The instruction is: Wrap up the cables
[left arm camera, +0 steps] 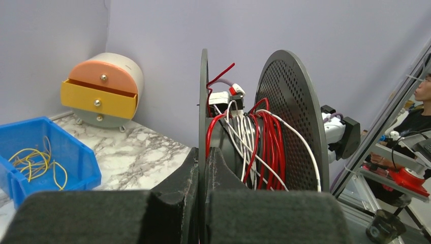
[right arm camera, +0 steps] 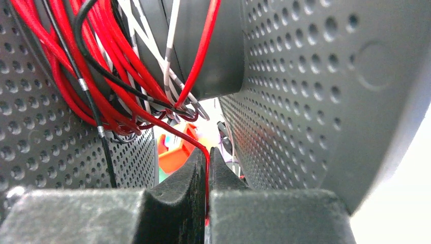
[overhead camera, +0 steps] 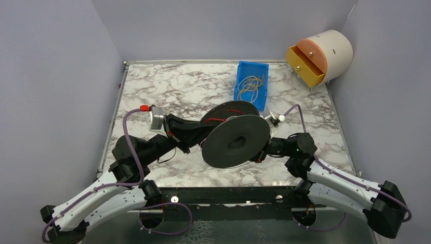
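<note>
A dark grey spool (overhead camera: pixel 236 140) with two perforated flanges is held up off the marble table between both arms. The cables (left arm camera: pixel 269 147), mostly red with some white and black strands, are wound loosely round its hub. My left gripper (left arm camera: pixel 203 162) is shut on the rim of the far flange (left arm camera: pixel 203 101), with the other flange (left arm camera: pixel 295 112) to its right. My right gripper (right arm camera: pixel 207 162) sits between the two flanges and is shut on one red cable (right arm camera: pixel 173 129), which runs up into the wound bundle (right arm camera: pixel 101 76). In the top view the spool hides both grippers' fingertips.
A blue bin (overhead camera: pixel 252 63) with yellow wires in it stands at the back of the table, also in the left wrist view (left arm camera: pixel 86 165). A round drawer cabinet (overhead camera: pixel 320 56) with an open yellow drawer stands off the back right corner. Grey walls enclose three sides.
</note>
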